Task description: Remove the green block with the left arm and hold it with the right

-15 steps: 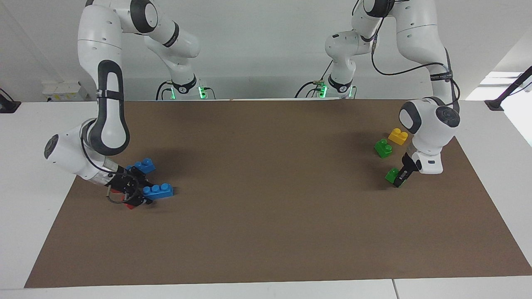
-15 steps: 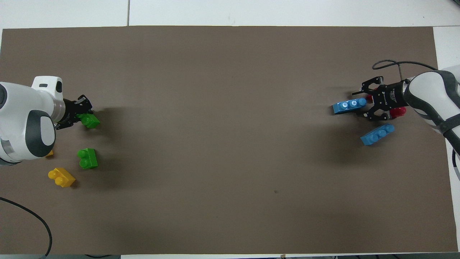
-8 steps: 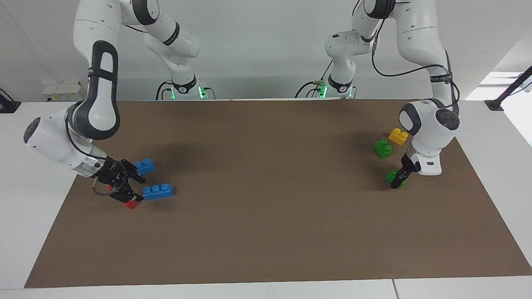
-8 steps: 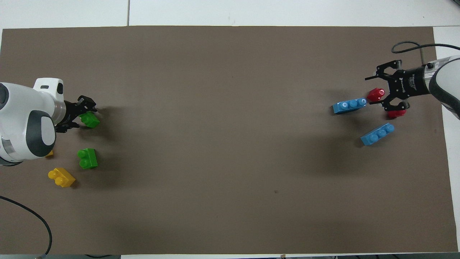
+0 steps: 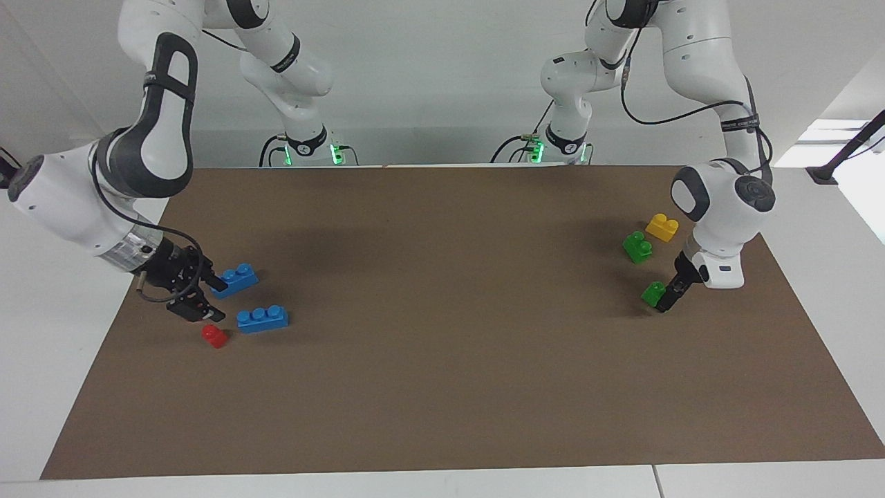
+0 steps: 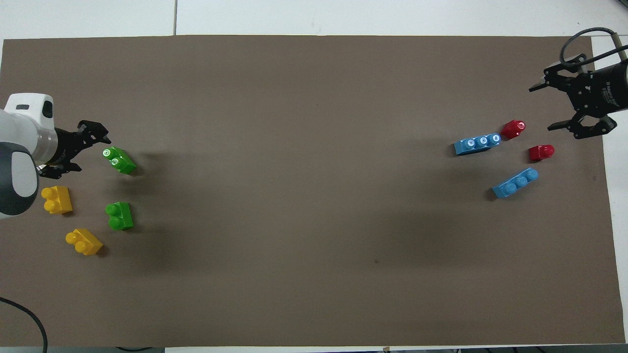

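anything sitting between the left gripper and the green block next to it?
Nothing visible. The left gripper, open, is right beside the green block at the left arm's end of the mat, only bare mat between them. The other green block and the yellow blocks lie nearer the robots, off that line.

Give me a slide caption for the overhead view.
Both hands open, left hand beside a green block, right hand near red and blue bricks.

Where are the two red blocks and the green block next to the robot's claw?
red blocks (image 6: 512,129) (image 6: 541,152), overhead view, on their tops
green block (image 6: 119,160), overhead view, on its top face by the studs
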Robot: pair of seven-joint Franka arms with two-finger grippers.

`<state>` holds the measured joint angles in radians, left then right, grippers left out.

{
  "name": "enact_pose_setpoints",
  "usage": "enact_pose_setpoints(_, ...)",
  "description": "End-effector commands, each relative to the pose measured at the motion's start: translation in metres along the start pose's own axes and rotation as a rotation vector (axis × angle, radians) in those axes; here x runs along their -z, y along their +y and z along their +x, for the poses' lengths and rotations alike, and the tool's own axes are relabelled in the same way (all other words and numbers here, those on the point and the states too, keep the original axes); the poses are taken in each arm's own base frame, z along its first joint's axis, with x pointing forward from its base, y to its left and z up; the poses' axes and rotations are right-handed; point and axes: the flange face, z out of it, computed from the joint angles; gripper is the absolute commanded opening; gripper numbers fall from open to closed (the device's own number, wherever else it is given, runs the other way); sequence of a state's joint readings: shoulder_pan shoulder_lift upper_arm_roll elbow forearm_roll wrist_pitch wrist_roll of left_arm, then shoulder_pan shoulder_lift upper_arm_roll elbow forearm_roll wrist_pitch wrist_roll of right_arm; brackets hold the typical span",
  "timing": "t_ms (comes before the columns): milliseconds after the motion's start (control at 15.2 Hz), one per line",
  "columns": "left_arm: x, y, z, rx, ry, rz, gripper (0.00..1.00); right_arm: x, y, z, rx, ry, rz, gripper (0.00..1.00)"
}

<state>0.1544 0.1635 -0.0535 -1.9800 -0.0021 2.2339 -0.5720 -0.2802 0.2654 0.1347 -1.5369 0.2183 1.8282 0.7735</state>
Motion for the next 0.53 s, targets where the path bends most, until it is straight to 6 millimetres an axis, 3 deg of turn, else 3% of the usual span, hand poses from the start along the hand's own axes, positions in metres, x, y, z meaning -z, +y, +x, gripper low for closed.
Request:
enact_pose_setpoints(0,0.047,0.003,-0.004,-0.024,0.011,0.012,1.00,0.035,-0.013,-0.028,0.230,0.075,-0.048,0.92)
enact_pose_setpoints(132,0.076,0.018,-0.002,-0.063,0.019,0.007,1.00,0.053,-0.013,-0.046,0.395,0.101,-0.091,0.98)
enact_pose_setpoints(264,0.102,0.034,-0.009,-0.215,0.019,0.026,1.00,0.069,-0.015,-0.069,0.545,0.123,-0.149,0.99)
enact_pose_setpoints(462,0.143,0.034,-0.011,-0.413,-0.002,0.047,1.00,0.090,-0.010,-0.092,0.720,0.113,-0.193,1.00)
